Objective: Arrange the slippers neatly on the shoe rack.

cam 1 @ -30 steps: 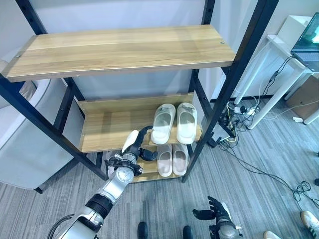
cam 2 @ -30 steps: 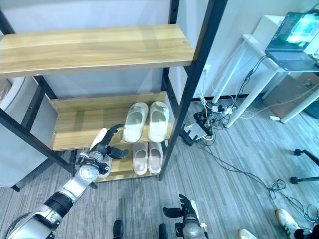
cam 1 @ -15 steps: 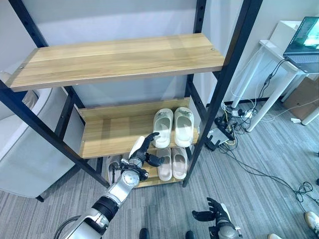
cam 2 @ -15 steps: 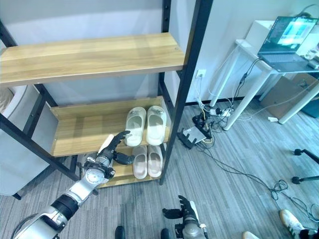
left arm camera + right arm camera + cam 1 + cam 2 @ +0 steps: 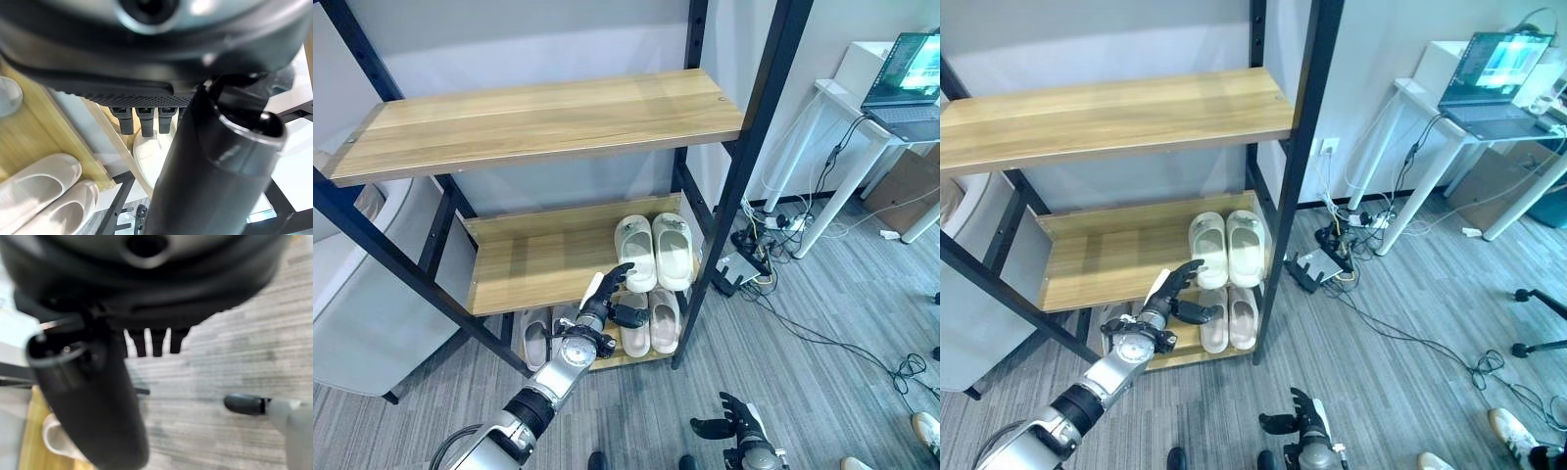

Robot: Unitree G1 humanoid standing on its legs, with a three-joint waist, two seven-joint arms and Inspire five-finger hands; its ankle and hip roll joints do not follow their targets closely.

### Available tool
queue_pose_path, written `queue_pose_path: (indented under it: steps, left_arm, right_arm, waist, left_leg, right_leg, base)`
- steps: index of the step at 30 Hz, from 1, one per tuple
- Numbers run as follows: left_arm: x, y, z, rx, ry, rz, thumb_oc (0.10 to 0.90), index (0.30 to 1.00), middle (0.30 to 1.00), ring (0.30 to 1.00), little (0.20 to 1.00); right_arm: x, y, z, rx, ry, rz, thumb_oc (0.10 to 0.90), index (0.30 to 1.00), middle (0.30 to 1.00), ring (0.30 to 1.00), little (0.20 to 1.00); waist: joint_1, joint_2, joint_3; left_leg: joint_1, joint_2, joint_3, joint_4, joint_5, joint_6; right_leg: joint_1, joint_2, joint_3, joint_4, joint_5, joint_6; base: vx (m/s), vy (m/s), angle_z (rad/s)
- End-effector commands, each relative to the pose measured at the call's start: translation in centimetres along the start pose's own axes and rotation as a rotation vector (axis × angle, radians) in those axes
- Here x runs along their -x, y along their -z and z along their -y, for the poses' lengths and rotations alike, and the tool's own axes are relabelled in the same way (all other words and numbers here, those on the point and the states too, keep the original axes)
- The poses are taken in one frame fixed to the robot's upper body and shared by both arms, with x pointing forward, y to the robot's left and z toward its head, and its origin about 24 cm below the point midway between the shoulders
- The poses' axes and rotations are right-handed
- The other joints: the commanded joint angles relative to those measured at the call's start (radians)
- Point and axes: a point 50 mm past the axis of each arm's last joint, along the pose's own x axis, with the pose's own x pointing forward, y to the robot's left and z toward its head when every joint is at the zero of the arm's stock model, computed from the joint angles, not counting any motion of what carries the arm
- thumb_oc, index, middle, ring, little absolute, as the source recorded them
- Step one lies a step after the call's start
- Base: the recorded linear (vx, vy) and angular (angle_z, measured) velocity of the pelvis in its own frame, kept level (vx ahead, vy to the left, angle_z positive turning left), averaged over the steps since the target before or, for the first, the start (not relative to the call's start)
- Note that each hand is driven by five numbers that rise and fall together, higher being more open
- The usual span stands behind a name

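A pair of white slippers (image 5: pixel 653 250) lies side by side at the right end of the rack's middle shelf (image 5: pixel 533 264). A second pale pair (image 5: pixel 653 319) lies on the bottom shelf right below it. Another pale slipper (image 5: pixel 536 338) lies further left on the bottom shelf. My left hand (image 5: pixel 603 304) is raised in front of the rack, open, its straight fingers reaching up to the heel of the left slipper on the middle shelf; it holds nothing. In the left wrist view its fingers (image 5: pixel 143 120) point at a slipper (image 5: pixel 149 154). My right hand (image 5: pixel 736 431) hangs low over the floor, open and idle.
The rack has black metal posts (image 5: pixel 744 166) and a bare wooden top shelf (image 5: pixel 538 117). A grey sofa (image 5: pixel 357 294) stands to the left. On the right are a white desk (image 5: pixel 862 108) with a laptop (image 5: pixel 906 83), and cables and a power strip (image 5: pixel 744 264) on the carpet.
The camera has shifted, so the whole rack sits differently in the picture. My left hand has moved a little to the right along the rack's front, still open by the middle-shelf slippers.
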Motion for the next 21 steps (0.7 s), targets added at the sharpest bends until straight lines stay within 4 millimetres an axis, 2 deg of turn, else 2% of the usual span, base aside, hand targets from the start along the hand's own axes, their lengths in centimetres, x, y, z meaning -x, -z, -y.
queue_pose_path:
  steps: [1, 6, 12, 21]
  left_arm:
    - [-1.6, -4.8, 2.5, 0.054, 0.097, 0.191, 0.800, 0.900, 0.900, 0.900, 0.900]
    - [-1.5, -4.9, 3.3, 0.070, 0.124, 0.190, 0.800, 0.900, 0.900, 0.900, 0.900]
    - [-1.6, -4.9, 3.3, 0.063, 0.125, 0.189, 0.800, 0.900, 0.900, 0.900, 0.900]
    - [-1.6, -5.5, 1.0, -0.023, 0.065, 0.242, 0.800, 0.900, 0.900, 0.900, 0.900]
  right_arm:
    - [-0.6, -2.1, 0.1, -0.013, 0.023, 0.075, 0.800, 0.900, 0.900, 0.900, 0.900]
    - [-0.7, -2.3, 0.1, -0.014, 0.021, 0.079, 0.800, 0.900, 0.900, 0.900, 0.900]
    - [-0.6, -2.0, 0.0, -0.012, 0.017, 0.072, 0.800, 0.900, 0.900, 0.900, 0.900]
    - [-0.5, -1.5, 0.0, -0.019, 0.022, 0.054, 0.800, 0.900, 0.900, 0.900, 0.900]
  waist:
    - [-0.008, 0.012, -0.006]
    - [-0.013, 0.016, -0.005]
    - [-0.016, 0.018, -0.007]
    - [-0.005, 0.024, -0.016]
  left_leg:
    - [0.072, -0.053, 0.017, 0.008, -0.170, 0.016]
    - [0.079, -0.053, 0.020, 0.008, -0.171, 0.016]
    - [0.081, -0.053, 0.019, 0.008, -0.172, 0.017]
    - [0.094, -0.052, 0.011, 0.008, -0.170, 0.014]
  right_leg:
    - [-0.008, 0.041, 0.002, 0.012, -0.091, 0.006]
    - [-0.004, 0.041, 0.004, 0.012, -0.090, 0.004]
    - [0.000, 0.042, 0.003, 0.012, -0.093, 0.004]
    - [0.018, 0.041, -0.012, 0.012, -0.098, 0.002]
  base:
    - [-0.01, -0.008, -0.03]
    - [0.00, 0.000, 0.00]
    - [0.00, 0.000, 0.00]
    - [0.00, 0.000, 0.00]
